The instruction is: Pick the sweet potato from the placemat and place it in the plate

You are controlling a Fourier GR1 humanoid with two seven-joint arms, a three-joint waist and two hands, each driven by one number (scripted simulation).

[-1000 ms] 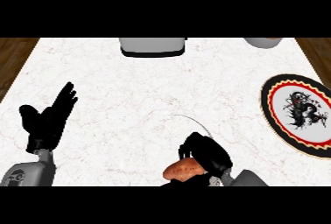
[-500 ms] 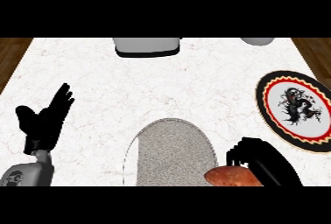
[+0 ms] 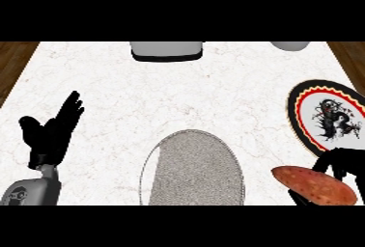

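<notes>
A reddish-brown sweet potato [image 3: 315,184] is held at the lower right, off the placemat, with my right hand [image 3: 345,167] curled round it from behind. The grey oval placemat [image 3: 194,170] lies bare at the bottom centre, to the left of the potato. The plate [image 3: 329,117], with a red and black rim and a dragon drawing, lies at the right edge, just beyond the hand. My left hand [image 3: 50,133] rests open at the lower left, fingers up.
A grey box-like object [image 3: 167,50] sits at the counter's far edge in the middle. A pale round object [image 3: 289,45] shows at the far right. Wooden floor shows past the counter's left and right corners.
My right hand has carried the sweet potato from over the placemat to the right, towards the plate; the placemat is now uncovered. The left hand has barely moved.
</notes>
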